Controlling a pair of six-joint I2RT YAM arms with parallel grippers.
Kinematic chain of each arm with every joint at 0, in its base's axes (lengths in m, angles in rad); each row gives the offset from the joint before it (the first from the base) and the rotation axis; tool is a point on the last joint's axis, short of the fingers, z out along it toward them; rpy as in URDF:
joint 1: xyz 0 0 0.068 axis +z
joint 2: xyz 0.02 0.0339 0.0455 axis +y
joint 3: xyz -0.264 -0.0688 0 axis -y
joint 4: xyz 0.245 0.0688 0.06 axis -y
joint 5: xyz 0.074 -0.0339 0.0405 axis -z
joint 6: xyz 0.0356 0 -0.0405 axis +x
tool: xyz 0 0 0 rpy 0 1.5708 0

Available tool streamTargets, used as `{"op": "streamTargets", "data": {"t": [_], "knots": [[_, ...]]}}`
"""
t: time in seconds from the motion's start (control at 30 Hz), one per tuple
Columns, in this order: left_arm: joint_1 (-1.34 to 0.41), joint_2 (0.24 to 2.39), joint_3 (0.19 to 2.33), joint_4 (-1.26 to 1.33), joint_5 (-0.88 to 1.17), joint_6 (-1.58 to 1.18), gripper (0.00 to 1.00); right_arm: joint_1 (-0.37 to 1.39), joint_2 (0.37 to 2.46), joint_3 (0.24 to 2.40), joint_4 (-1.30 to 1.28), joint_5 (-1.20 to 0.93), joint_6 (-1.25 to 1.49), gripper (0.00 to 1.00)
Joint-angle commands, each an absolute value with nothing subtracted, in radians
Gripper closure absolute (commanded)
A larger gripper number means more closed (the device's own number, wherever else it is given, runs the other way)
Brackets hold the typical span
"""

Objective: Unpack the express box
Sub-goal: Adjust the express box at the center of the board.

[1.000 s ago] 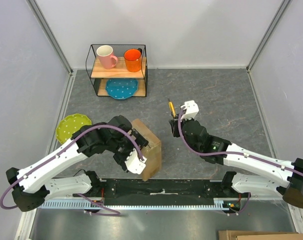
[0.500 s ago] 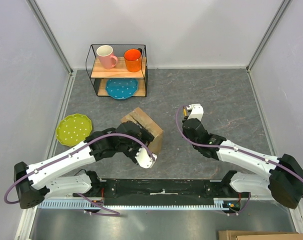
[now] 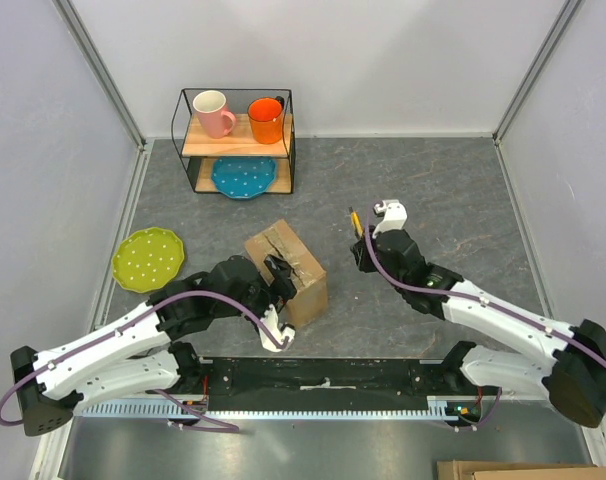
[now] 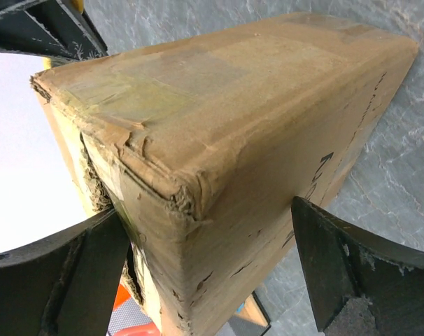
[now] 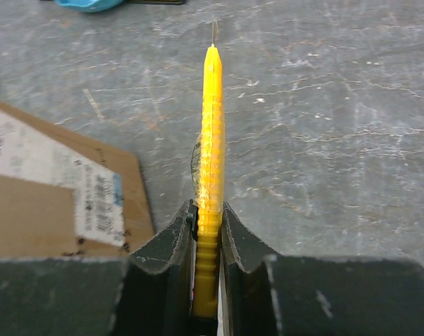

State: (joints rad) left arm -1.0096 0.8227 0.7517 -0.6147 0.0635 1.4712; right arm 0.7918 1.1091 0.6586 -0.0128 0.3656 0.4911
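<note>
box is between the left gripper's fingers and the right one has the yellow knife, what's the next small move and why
Probably close the left gripper on the box to steady it: its fingers straddle a corner, wide open, while the tape on top already has a jagged slit. The right gripper, shut on the knife, is off to the side.

A robot test cell in a lab is shown rather than a home: a grey stone-look table (image 3: 433, 190) is enclosed by plain white panels (image 3: 43, 150) held in aluminium posts (image 3: 103, 75), and two arms are bolted to a black rail (image 3: 323, 378) at the near edge. A few household props are set out as if staged, with a wire shelf (image 3: 237, 140) at the far left carrying a pink mug (image 3: 214, 113), an orange mug (image 3: 266, 119) and a blue plate (image 3: 243, 176), and a green plate (image 3: 148, 258) laid at the left. A metal floor strip (image 3: 313, 445) is seen beyond the near edge.
</note>
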Motion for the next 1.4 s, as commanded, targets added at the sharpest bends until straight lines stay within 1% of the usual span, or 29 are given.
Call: {"op": "streamTargets", "data": {"t": [0.0, 0.13, 0.23, 0.3, 0.43, 0.47, 0.53, 0.57, 0.67, 0.77, 0.8, 0.9, 1.1, 1.23, 1.27, 1.37], "knots": [[-1.011, 0.802, 0.81, -0.548, 0.132, 1.404, 0.01, 0.788, 0.981, 0.693, -0.076, 0.177, 0.508, 1.0], [-1.011, 0.769, 0.755, -0.545, 0.149, 1.428, 0.01, 0.788, 0.807, 0.724, -0.208, 0.048, 0.468, 1.0], [-1.011, 0.758, 0.736, -0.528, 0.156, 1.431, 0.01, 0.788, 0.727, 0.775, -0.354, 0.054, 0.442, 1.0], [-1.011, 0.753, 0.729, -0.515, 0.152, 1.448, 0.01, 0.788, 0.709, 0.791, -0.418, 0.075, 0.436, 1.0], [-1.011, 0.744, 0.693, -0.489, 0.143, 1.497, 0.01, 0.788, 0.718, 0.767, -0.425, 0.097, 0.451, 1.0], [-1.011, 0.745, 0.692, -0.485, 0.138, 1.5, 0.01, 0.788, 0.719, 0.764, -0.416, 0.04, 0.448, 1.0], [-1.011, 0.753, 0.692, -0.483, 0.132, 1.479, 0.01, 0.792, 0.695, 0.761, -0.39, 0.003, 0.433, 1.0], [-1.011, 0.755, 0.693, -0.482, 0.129, 1.47, 0.01, 0.79, 0.681, 0.764, -0.418, -0.029, 0.422, 1.0], [-1.011, 0.756, 0.69, -0.479, 0.124, 1.447, 0.01, 0.79, 0.646, 0.811, -0.514, -0.029, 0.336, 1.0], [-1.011, 0.759, 0.686, -0.469, 0.114, 1.443, 0.0, 0.793, 0.652, 0.891, -0.661, -0.028, 0.265, 1.0], [-1.011, 0.761, 0.686, -0.468, 0.104, 1.439, 0.01, 0.793, 0.65, 0.919, -0.672, -0.064, 0.252, 1.0], [-1.009, 0.77, 0.698, -0.465, 0.092, 1.405, 0.01, 0.795, 0.669, 0.974, -0.706, -0.048, 0.204, 1.0], [-1.005, 0.779, 0.66, -0.465, 0.057, 1.361, 0.01, 0.807, 0.796, 1.069, -0.761, -0.061, 0.112, 1.0], [-0.979, 0.821, 0.617, -0.407, -0.027, 1.283, 0.01, 0.841, 0.868, 1.106, -0.819, -0.006, 0.017, 1.0], [-0.968, 0.834, 0.612, -0.396, -0.05, 1.273, 0.01, 0.85, 0.871, 1.114, -0.825, 0.041, 0.008, 1.0], [-0.917, 0.853, 0.623, -0.38, -0.066, 1.226, 0.01, 0.882, 0.865, 1.126, -0.833, 0.058, -0.072, 1.0]]}}
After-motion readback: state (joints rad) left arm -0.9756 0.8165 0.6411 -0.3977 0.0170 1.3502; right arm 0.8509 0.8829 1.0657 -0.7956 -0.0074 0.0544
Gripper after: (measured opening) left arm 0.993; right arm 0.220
